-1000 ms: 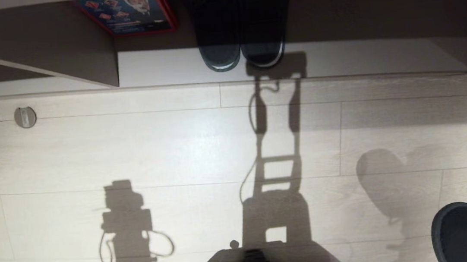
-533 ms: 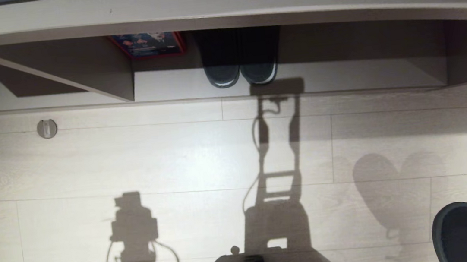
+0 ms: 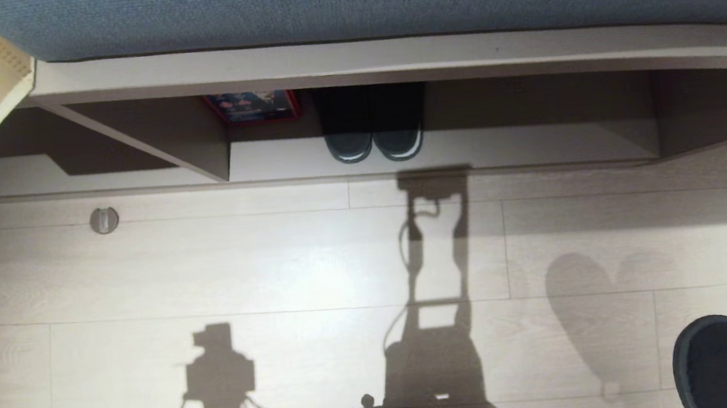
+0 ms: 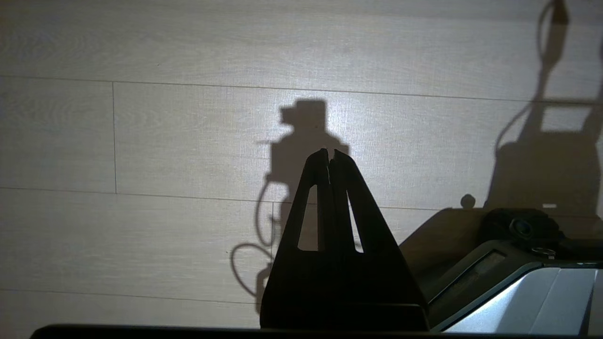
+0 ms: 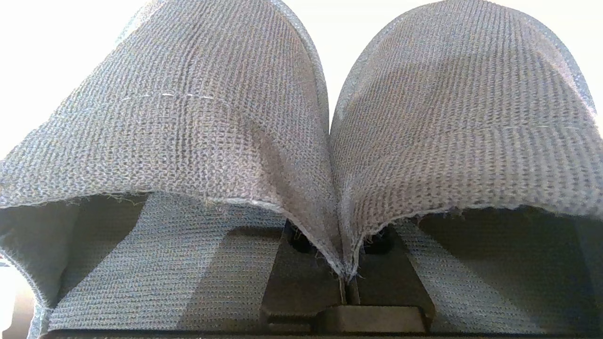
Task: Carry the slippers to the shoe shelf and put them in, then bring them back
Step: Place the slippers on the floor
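I have backed away from the bench, the right gripper [image 5: 347, 282] stays clenched on grey-knit slippers [image 5: 330, 141] whose thin pinched edges could slip.

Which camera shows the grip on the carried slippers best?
The right wrist view: the right pincer is shut on the pinched-together strap edges of the grey knit-fabric slippers. The head view shows only their dark rounded ends, lower right. The left wrist view shows none, just the shut left pincer over floor.
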Tool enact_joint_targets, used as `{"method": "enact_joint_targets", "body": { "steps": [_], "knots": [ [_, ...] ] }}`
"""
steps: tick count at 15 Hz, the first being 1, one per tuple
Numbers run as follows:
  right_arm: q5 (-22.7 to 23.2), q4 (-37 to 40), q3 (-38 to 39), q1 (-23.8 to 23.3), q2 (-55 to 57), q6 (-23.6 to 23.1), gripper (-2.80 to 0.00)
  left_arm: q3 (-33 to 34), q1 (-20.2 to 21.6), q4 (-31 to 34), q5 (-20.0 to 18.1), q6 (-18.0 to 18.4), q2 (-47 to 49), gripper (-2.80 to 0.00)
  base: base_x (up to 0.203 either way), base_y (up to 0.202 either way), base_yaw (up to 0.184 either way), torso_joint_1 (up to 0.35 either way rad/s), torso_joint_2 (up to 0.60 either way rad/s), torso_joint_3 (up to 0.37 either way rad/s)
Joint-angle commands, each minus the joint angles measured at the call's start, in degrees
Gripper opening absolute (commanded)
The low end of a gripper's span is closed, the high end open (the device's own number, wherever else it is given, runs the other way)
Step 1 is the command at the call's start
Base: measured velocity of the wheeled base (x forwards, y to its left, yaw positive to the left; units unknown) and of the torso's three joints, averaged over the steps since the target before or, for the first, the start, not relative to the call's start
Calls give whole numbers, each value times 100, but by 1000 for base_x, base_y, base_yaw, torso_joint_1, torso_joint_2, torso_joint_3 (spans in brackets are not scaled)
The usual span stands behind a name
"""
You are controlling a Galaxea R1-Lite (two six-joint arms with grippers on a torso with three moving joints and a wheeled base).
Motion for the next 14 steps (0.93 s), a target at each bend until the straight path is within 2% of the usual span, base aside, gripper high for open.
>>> {"method": "enact_joint_targets", "body": {
  "steps": [1, 14],
  "knots": [
    [-1, -1, 0, 1, 4, -4, -280, 9, 0, -4, 1, -2, 5, -280, 0, 0, 0, 2, 2, 199],
    [7, -1, 0, 1, 4, -4, -280, 9, 0, -4, 1, -11, 5, -280, 0, 0, 0, 0, 2, 203]
  ]
}}
